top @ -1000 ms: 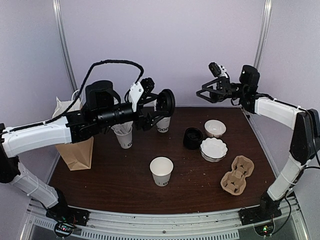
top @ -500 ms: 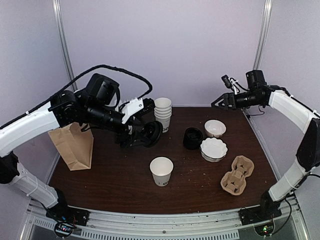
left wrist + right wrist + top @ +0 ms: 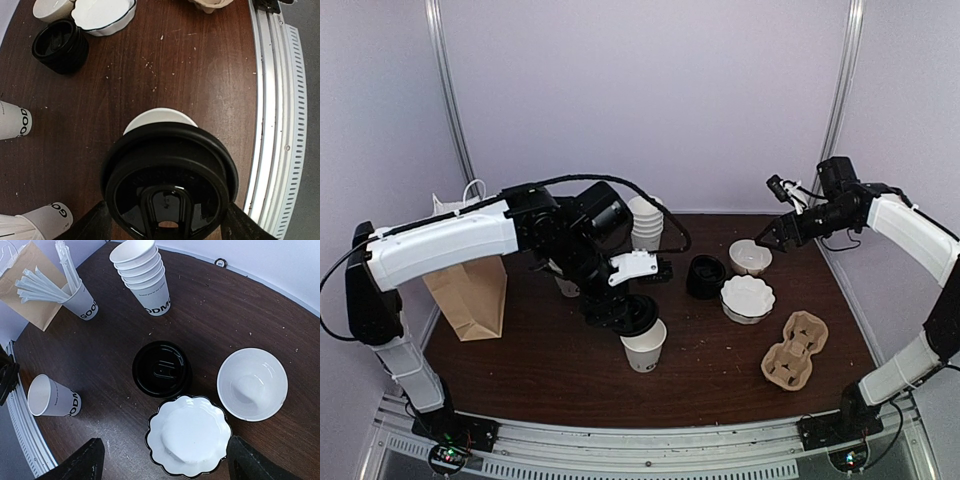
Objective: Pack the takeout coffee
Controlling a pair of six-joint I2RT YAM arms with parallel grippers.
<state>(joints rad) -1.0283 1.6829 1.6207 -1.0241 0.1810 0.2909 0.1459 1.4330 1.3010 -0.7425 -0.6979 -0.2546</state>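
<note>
The single white "GOOD" cup (image 3: 644, 343) stands upright and open at the front middle of the table. My left gripper (image 3: 625, 308) is shut on a black lid (image 3: 636, 316) and holds it just over the cup's rim. In the left wrist view the lid (image 3: 170, 175) fills the gap between my fingers (image 3: 92, 226) and covers most of the cup's rim (image 3: 160, 114). I cannot tell whether the lid touches the cup. My right gripper (image 3: 766, 233) is open and empty above the white dishes. The cup also shows in the right wrist view (image 3: 52, 397).
A stack of black lids (image 3: 706, 276), a white bowl (image 3: 750, 257) and a scalloped white dish (image 3: 747, 298) sit at the right. A cardboard cup carrier (image 3: 794, 350) lies front right. A nested cup stack (image 3: 644, 222), a cup of straws (image 3: 80, 300) and a brown paper bag (image 3: 470, 295) stand at the back left.
My left arm has swung down and forward with the lid, from beside the cup stack to just over the single cup. My right arm has lowered toward the white bowl.
</note>
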